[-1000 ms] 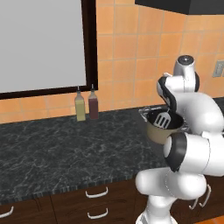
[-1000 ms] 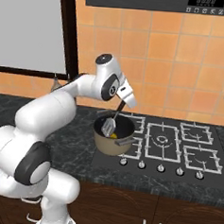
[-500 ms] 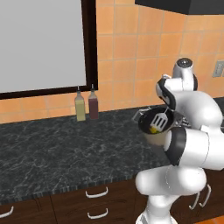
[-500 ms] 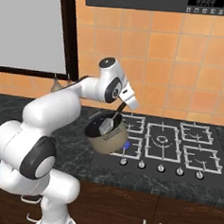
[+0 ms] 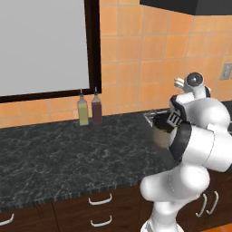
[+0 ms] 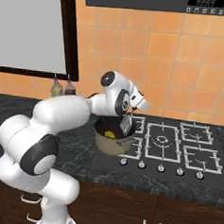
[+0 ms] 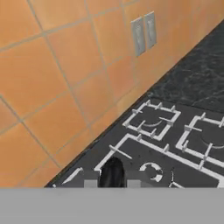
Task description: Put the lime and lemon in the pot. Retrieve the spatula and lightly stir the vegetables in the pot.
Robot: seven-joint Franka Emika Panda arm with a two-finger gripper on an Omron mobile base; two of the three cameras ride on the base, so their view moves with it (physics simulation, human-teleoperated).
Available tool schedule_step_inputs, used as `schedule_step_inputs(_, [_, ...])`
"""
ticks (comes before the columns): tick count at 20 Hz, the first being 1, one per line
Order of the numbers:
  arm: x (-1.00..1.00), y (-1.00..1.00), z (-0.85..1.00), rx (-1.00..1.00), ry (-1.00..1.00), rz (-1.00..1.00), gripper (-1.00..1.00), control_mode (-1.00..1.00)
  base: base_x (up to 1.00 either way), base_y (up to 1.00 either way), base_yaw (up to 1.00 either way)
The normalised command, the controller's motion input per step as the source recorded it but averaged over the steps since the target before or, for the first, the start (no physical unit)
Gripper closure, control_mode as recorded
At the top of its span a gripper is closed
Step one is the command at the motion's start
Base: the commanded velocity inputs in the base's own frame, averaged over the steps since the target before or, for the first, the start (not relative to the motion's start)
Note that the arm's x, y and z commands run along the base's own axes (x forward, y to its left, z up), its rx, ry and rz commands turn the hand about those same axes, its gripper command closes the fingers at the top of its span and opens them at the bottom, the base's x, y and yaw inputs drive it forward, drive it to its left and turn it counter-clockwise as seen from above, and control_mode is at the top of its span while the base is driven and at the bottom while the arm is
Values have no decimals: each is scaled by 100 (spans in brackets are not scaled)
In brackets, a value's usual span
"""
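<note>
My pincer (image 6: 130, 116) is pinching the spatula (image 6: 127, 124) by its thin black handle, jaws pressed nearly together on it. I am holding it over the right side of the pot (image 6: 111, 141), and the slotted silver head is hanging down just inside the dark rim. In the hand view the handle (image 7: 112, 173) is showing as a dark rounded shape between my fingertips (image 7: 90, 179).

The pot is sitting on the near left burner of the stove (image 6: 177, 147). Something small and yellow (image 6: 110, 134) is lying on its black floor, left of the spatula head; I think it is the lemon, though it is too small to be sure.

From the left base view my own arm is covering most of the pot (image 5: 158, 136), with the spatula head (image 5: 174, 119) showing above it.

Two bottles (image 5: 89, 107) are standing side by side on the counter (image 5: 68, 154) at the far wall, well left of the pot.
</note>
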Motion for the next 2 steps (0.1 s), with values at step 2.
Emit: schedule_step_inputs(2, [0, -53, -10, -24, -17, -1, 100, -100, 0, 0, 0])
